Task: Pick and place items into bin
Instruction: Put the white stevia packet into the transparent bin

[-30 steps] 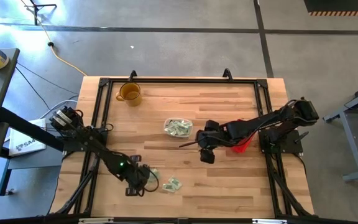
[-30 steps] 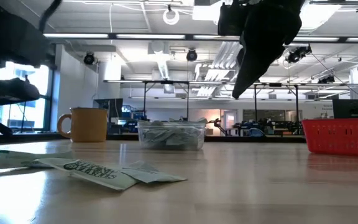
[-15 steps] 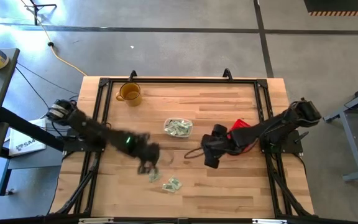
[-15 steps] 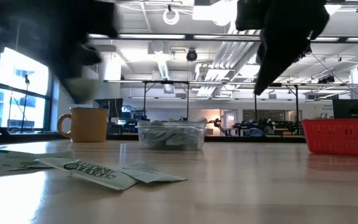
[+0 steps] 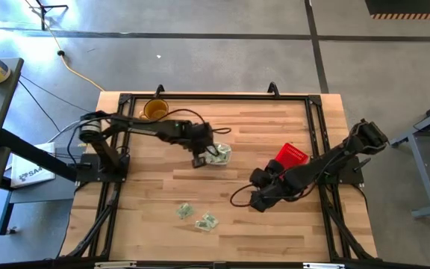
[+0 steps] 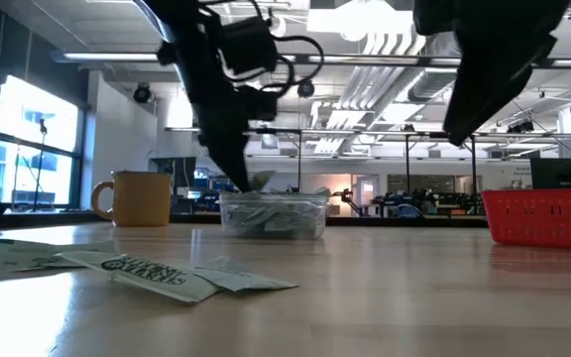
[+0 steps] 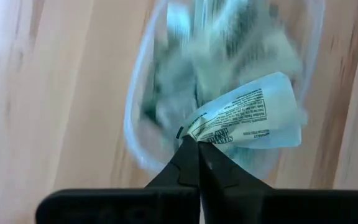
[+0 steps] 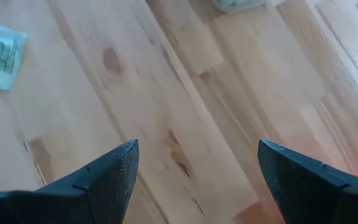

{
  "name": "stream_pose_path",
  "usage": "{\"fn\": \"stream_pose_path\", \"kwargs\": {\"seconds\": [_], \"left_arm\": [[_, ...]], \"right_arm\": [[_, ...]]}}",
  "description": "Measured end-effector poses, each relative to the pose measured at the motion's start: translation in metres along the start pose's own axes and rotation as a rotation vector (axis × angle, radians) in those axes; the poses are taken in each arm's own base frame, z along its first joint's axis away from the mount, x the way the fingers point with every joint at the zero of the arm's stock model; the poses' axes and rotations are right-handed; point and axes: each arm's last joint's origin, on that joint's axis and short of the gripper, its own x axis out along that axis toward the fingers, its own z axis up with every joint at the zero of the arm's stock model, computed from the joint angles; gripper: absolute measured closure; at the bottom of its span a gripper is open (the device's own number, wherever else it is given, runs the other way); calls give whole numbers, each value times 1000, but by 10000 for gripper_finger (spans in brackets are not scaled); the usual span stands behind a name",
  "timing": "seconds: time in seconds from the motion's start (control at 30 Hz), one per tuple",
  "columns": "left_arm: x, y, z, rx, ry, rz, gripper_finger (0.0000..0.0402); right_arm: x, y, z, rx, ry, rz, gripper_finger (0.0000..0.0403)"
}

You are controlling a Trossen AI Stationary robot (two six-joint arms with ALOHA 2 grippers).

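The packet (image 7: 247, 118) pinched in the left end effector (image 7: 197, 149) is a thin, crinkled sachet, pale green and white with printed text. It looks nearly weightless and limp, likely to flutter or cling to the fingertips rather than drop cleanly. The fingertips are pressed together on one corner of it, and the rest hangs free over the bin (image 7: 143, 143). An edge or corner seems the sensible place to hold such a thing, since its flat face offers nothing to grip.

In the high view the bin (image 5: 225, 158) sits at the centre of the frame, already holding a heap of similar packets, with the left end effector (image 5: 199, 159) at its left rim. The clear container is probably light too, and a knock could slide it.

At least three loose packets (image 5: 184, 211) lie lower down, left of centre, on the worktop (image 5: 237, 232), just beside one another.

The right end effector (image 5: 257, 202) hovers right of centre, below the red basket (image 5: 290, 156), its fingers spread wide and holding nothing. An amber mug (image 5: 155, 112) stands at upper left.
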Motion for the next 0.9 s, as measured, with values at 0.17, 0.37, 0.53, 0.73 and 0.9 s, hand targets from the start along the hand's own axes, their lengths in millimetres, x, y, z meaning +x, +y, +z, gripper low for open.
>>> {"fn": "stream_pose_path", "kwargs": {"seconds": [0.17, 0.37, 0.53, 0.73, 0.9], "left_arm": [[18, 3, 15, -9, 9, -9, 351], [2, -4, 28, -44, 61, -4, 285], [-40, -12, 23, -32, 98, -3, 230], [-99, -24, -2, -91, 135, 3, 201], [-146, -39, -42, -225, 14, -13, 213]], "right_arm": [[5, -4, 14, 28, -36, 24, 84], [16, -12, 47, 20, -110, 135, 84], [27, -34, 76, 55, -155, 178, 93], [46, -77, 107, 179, -170, 164, 169], [73, -103, 126, 174, -154, 221, 311]]}}
